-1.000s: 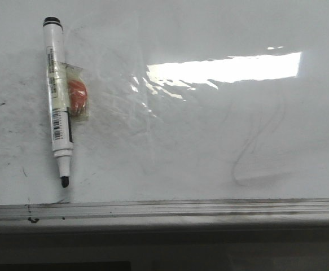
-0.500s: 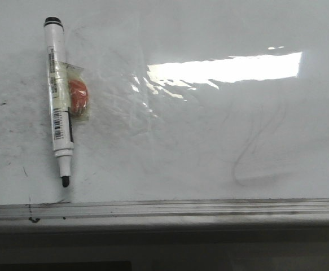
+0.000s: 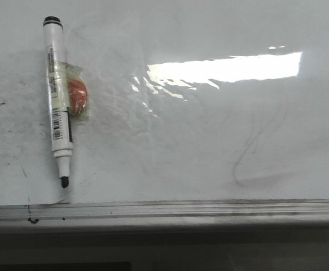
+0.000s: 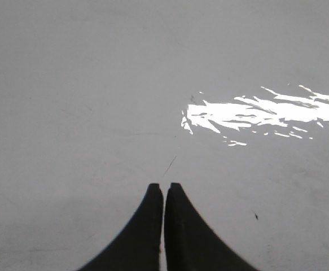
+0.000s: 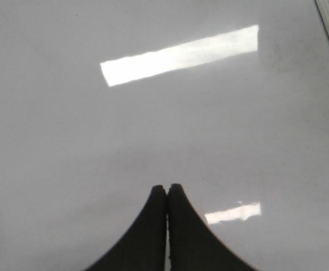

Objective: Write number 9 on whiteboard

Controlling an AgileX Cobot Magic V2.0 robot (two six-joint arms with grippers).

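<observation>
While no figure had yet been drawn, we logged the scene from the near edge outward.

Item 1, grey metal rail: ran along the near edge of the whiteboard, with small black specks at its left end.

Item 2, marker: lay uncapped on the board at the left, black tip toward the rail and just short of it, black end cap pointing away. A clear wrapper holding an orange-red object was taped against its barrel.

Item 3, faint grey erased squiggle: sat right of centre, a leftover stroke and not the figure wanted. The number 9 was nowhere on the board in any view.

Item 4, bright reflection: lay across the farther part of the board.

Item 5, left hand: fingers pressed together, nothing between them, over bare board.

Item 6, right hand: likewise closed and empty, over bare board with the board's edge at one corner of its view. Neither hand showed in the front view.

Handling note: we judged the step in hand to be fetching the marker. We would part the fingers first, then close on the bare barrel near the tip end, clear of the taped wrapper, so the tip stays steady. The glossy surface may let the barrel slide, so a square, centred approach seemed best.
</observation>
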